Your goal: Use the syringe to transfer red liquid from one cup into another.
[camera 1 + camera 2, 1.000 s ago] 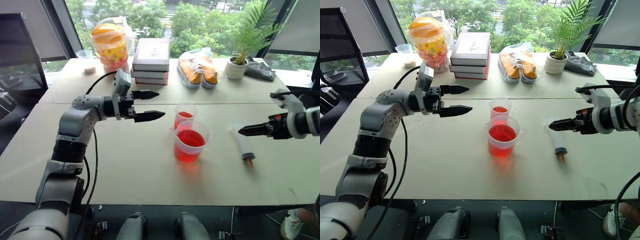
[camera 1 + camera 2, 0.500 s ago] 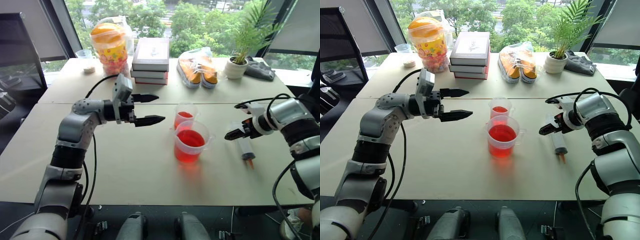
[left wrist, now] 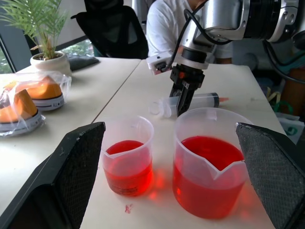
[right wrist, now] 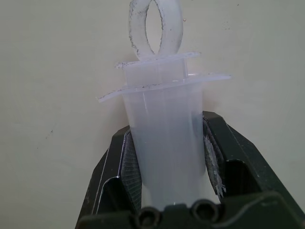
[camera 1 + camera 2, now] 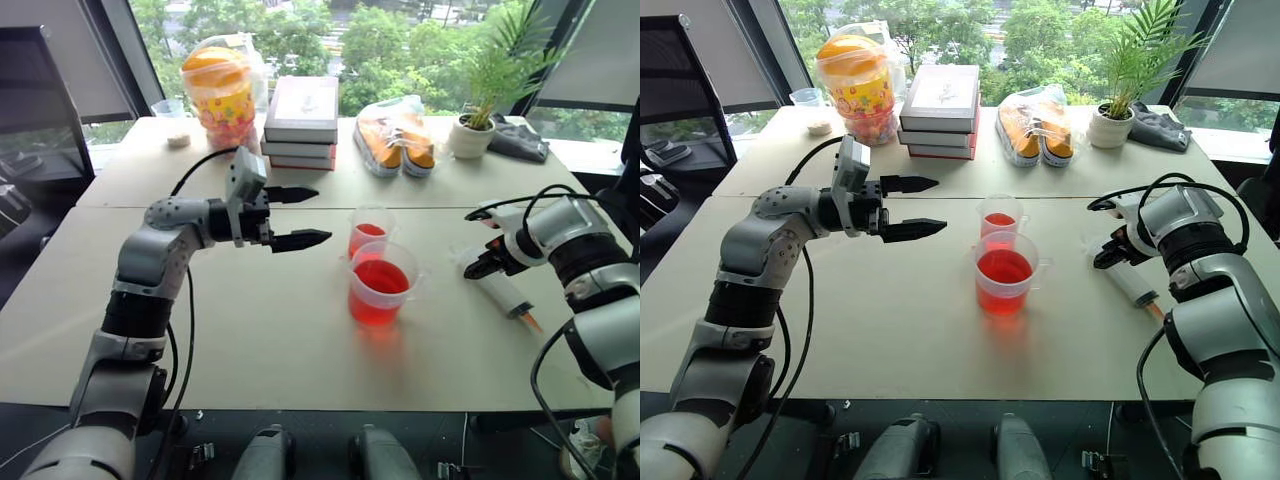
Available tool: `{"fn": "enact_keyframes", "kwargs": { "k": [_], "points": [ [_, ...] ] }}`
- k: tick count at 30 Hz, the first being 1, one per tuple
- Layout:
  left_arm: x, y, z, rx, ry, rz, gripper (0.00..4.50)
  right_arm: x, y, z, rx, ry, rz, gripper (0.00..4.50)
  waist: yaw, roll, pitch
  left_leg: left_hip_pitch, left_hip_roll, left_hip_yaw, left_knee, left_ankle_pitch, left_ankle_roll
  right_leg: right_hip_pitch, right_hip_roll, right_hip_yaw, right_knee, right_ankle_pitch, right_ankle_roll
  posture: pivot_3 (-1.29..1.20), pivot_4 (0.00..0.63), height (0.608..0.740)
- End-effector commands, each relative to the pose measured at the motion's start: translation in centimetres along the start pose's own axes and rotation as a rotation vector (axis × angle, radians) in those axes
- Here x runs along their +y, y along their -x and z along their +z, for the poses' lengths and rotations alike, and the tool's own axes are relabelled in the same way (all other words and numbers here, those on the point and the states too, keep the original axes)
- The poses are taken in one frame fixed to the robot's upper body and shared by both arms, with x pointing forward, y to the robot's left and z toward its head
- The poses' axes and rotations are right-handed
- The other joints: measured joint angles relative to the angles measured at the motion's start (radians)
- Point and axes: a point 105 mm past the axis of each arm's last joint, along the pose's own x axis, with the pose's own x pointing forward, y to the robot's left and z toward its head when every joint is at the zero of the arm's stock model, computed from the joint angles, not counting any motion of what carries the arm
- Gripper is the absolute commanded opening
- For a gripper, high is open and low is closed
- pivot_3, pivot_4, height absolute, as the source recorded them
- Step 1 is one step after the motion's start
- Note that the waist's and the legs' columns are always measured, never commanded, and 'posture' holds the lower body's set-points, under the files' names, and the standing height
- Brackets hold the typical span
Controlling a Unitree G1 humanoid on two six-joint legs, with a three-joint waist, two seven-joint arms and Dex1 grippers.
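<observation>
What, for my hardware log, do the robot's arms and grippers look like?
The left arm and right arm are silver-grey rounded segments with black joints. The left gripper and right gripper each have two tapering black fingers with textured pads. Loose black cables loop by each wrist.

I'm looking down on a pale beige table (image 5: 250, 320) with a seam running across it from side to side. On the near half stand two clear cups of red liquid, the larger cup (image 5: 381, 285) closer to me and the smaller cup (image 5: 370, 232) just behind it. To their right the syringe (image 5: 503, 294) lies on the tabletop, its orange tip pointing toward the near right. Along the far half I see a small clear cup (image 5: 172, 108), a tub (image 5: 220, 92) with an orange lid, a stack of books (image 5: 303, 110), a clear bag (image 5: 398, 135) of orange and white things, a potted plant (image 5: 472, 137) and a dark cloth (image 5: 518, 140)
</observation>
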Motion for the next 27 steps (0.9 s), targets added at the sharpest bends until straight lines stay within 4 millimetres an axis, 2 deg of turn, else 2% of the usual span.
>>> {"fn": "enact_keyframes", "kwargs": {
  "k": [1,3,7,10,12,16,17,19,21,24,27],
  "points": [
    [0.1,-0.4,1.2,-0.023,-0.046,-0.020,4.50,-0.3,0.9,-0.4,-0.018,-0.027,0.001,1.44,0.003,0.000,0.000,0.000,0.000,0.000,0.000,0.000,0.000,0.000,0.000,0.000,0.000,0.000,0.000,0.00,0.150,0.740],
    [0.2,-0.7,1.3,-0.025,-0.050,-0.029,4.50,-0.7,2.7,0.4,-0.103,-0.038,-0.024,1.44,0.003,0.000,0.000,0.000,0.000,0.000,0.000,0.000,0.000,0.000,0.000,0.000,0.000,0.000,0.000,0.00,0.150,0.740],
    [0.6,-1.1,1.7,-0.027,-0.056,-0.047,4.50,-0.6,9.3,4.2,-0.465,-0.003,-0.076,1.44,0.003,0.003,0.001,-0.005,-0.001,0.000,0.000,0.000,0.000,-0.005,-0.001,0.001,0.001,0.000,0.000,0.00,0.150,0.740],
    [0.9,-1.3,1.9,-0.031,-0.056,-0.063,4.50,2.4,15.6,7.3,-0.854,0.094,-0.054,1.44,-0.003,0.004,0.001,-0.009,-0.001,0.000,0.000,0.000,0.000,-0.010,0.000,0.001,0.002,0.000,0.000,0.00,0.150,0.740],
    [1.0,-1.5,2.2,-0.035,-0.055,-0.076,4.50,4.6,18.9,8.0,-1.064,0.154,-0.047,1.44,-0.004,0.004,0.001,-0.010,0.001,0.000,-0.001,0.000,0.000,-0.013,0.001,0.001,0.004,0.000,0.000,0.00,0.150,0.740],
    [1.3,-1.8,2.6,-0.039,-0.055,-0.094,4.50,8.6,22.9,8.4,-1.401,0.188,0.019,1.44,0.001,0.003,0.001,-0.014,0.000,0.000,0.002,0.000,0.000,-0.016,0.001,0.001,0.007,0.000,0.000,0.00,0.150,0.740],
    [1.3,-1.9,2.7,-0.038,-0.057,-0.098,4.50,9.2,23.3,8.3,-1.443,0.171,0.045,1.44,0.002,0.003,0.001,-0.014,0.000,0.000,0.002,0.001,0.000,-0.016,0.000,0.001,0.008,0.000,0.000,0.00,0.150,0.740],
    [1.4,-2.2,3.3,-0.043,-0.062,-0.118,4.50,11.9,23.8,7.9,-1.595,0.177,0.133,1.44,0.004,0.003,0.001,-0.015,-0.001,0.000,0.005,0.001,0.000,-0.016,-0.001,0.001,0.009,0.000,0.000,0.00,0.150,0.740],
    [1.5,-2.4,3.7,-0.046,-0.064,-0.133,4.50,13.5,23.6,7.3,-1.662,0.173,0.175,1.44,0.005,0.003,0.000,-0.015,-0.001,0.000,0.005,0.001,0.000,-0.016,-0.001,0.001,0.010,0.000,0.001,0.00,0.150,0.740],
    [1.5,-2.7,4.4,-0.042,-0.071,-0.168,4.50,15.7,20.2,5.9,-1.649,0.189,0.214,1.44,0.006,0.001,-0.001,-0.015,-0.001,-0.001,0.005,0.001,0.000,-0.017,-0.001,0.001,0.012,0.000,0.001,0.00,0.150,0.740],
    [1.3,-2.8,4.6,-0.031,-0.073,-0.207,4.50,16.9,17.0,4.8,-1.612,0.193,0.205,1.44,0.000,0.001,-0.001,-0.015,-0.002,0.001,0.004,0.001,0.000,-0.018,-0.001,0.002,0.012,0.000,0.001,0.00,0.150,0.740]
  ]
}}
